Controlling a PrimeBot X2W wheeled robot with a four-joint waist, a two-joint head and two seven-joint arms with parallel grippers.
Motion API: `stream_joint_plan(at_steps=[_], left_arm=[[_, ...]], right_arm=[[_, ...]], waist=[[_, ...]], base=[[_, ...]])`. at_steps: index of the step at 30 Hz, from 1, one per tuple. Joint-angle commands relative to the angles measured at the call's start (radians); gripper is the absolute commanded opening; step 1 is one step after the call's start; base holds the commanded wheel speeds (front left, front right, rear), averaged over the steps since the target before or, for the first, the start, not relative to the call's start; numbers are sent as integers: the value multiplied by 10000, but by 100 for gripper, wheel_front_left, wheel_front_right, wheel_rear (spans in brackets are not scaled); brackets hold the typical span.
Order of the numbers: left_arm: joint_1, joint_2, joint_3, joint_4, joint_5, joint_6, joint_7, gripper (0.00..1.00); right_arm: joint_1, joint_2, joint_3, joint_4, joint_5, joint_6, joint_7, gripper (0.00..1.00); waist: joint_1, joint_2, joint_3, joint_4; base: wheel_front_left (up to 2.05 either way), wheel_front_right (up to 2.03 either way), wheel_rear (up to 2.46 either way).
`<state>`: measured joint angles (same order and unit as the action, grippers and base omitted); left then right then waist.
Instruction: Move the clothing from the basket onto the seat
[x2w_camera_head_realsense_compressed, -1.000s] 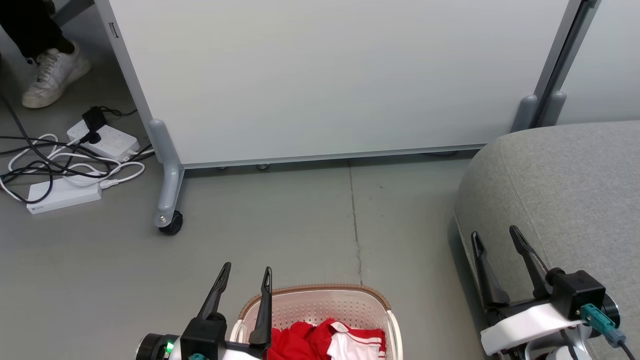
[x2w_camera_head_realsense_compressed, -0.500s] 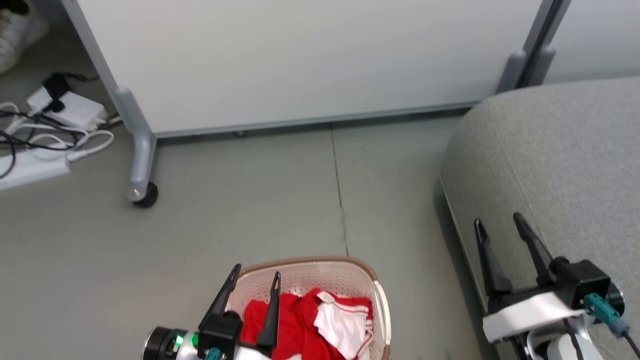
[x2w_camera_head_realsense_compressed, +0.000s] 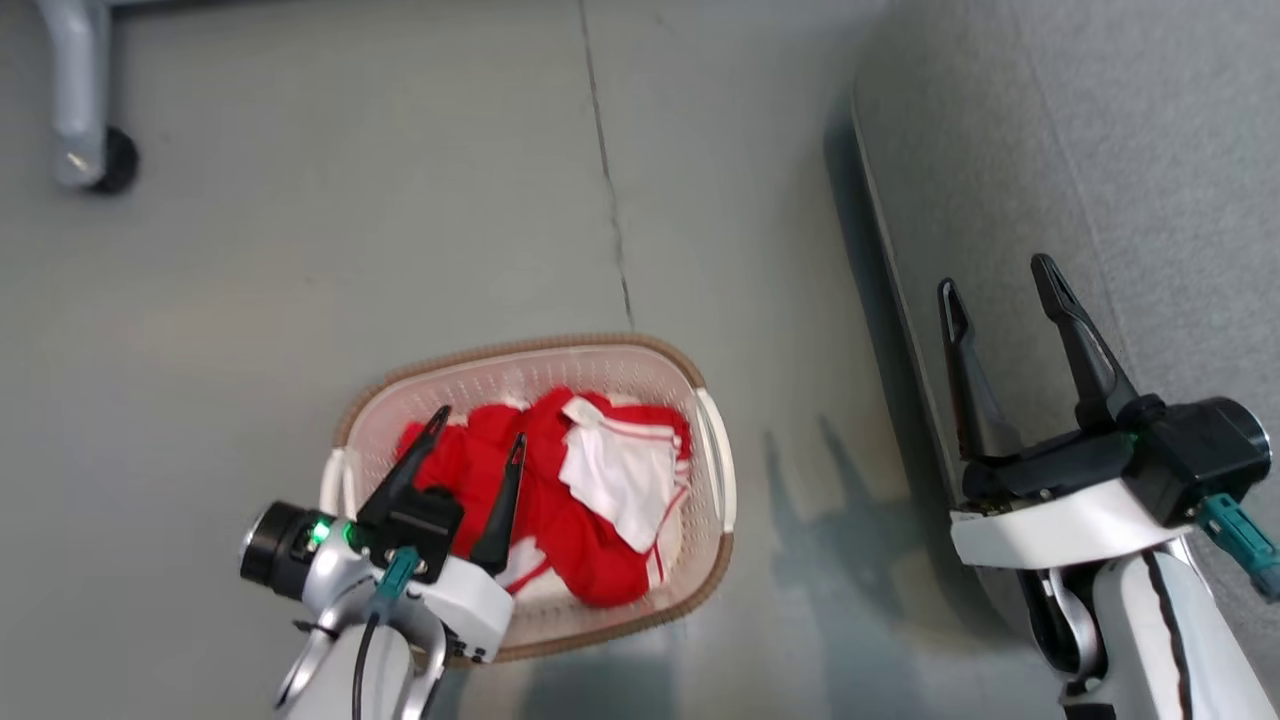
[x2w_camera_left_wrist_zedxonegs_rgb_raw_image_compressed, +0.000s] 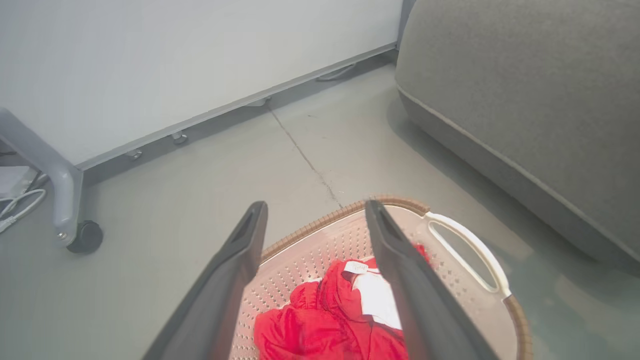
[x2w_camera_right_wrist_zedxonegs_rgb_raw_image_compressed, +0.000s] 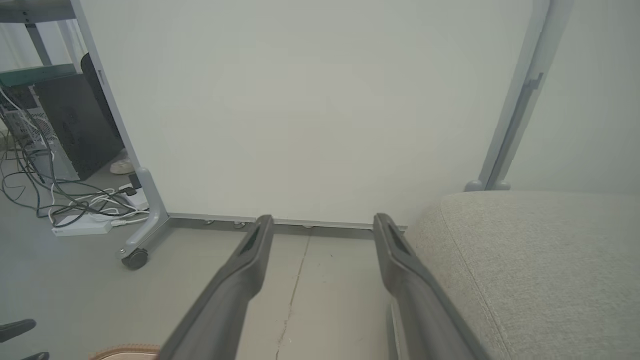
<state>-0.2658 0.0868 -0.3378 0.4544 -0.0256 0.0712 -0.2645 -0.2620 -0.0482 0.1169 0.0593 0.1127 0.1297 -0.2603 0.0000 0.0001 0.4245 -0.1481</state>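
The left end effector (x2w_camera_head_realsense_compressed: 480, 424) is hanging wide open and empty above the cream-white perforated plastic laundry basket (x2w_camera_head_realsense_compressed: 520, 352) on the grey floor (x2w_camera_head_realsense_compressed: 300, 250). The bright red and white fabric clothing (x2w_camera_head_realsense_compressed: 560, 500) is lying bunched inside it. The right end effector (x2w_camera_head_realsense_compressed: 993, 273) is gaping empty over the edge of the large grey upholstered seat (x2w_camera_head_realsense_compressed: 1150, 150) nearby.

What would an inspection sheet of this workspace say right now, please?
Surface: grey floor, one thin crack.
Job's things: red-and-white clothing heaped in the basket; seat shows no clothing.
Clutter: black computer tower.
Pincers: left pincer open, empty, over the basket; right pincer open, empty, by the seat's edge.
Cables: black and white tangle with a power strip.
Surroundings: white partition on a castor.
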Motion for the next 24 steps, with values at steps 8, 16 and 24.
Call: stream_joint_plan(at_steps=[8, 16, 24], left_arm=[[-2108, 636, -864, 3137, 1127, -250, -9, 100], [-3812, 672, -1295, 6303, 1546, 126, -7, 100], [-5037, 844, -1597, 7844, 1830, 461, 223, 100]], right_arm=[[-645, -33, 330, -334, -82, 18, -63, 100], [-882, -34, 648, -711, 186, 18, -63, 100], [-1028, -27, 1143, -947, 545, 18, -64, 100]], waist=[[0, -1, 2815, -901], [0, -1, 3611, -1347], [0, -1, 4267, -1840]], base=[[0, 0, 0], [0, 0, 0], [0, 0, 0]])
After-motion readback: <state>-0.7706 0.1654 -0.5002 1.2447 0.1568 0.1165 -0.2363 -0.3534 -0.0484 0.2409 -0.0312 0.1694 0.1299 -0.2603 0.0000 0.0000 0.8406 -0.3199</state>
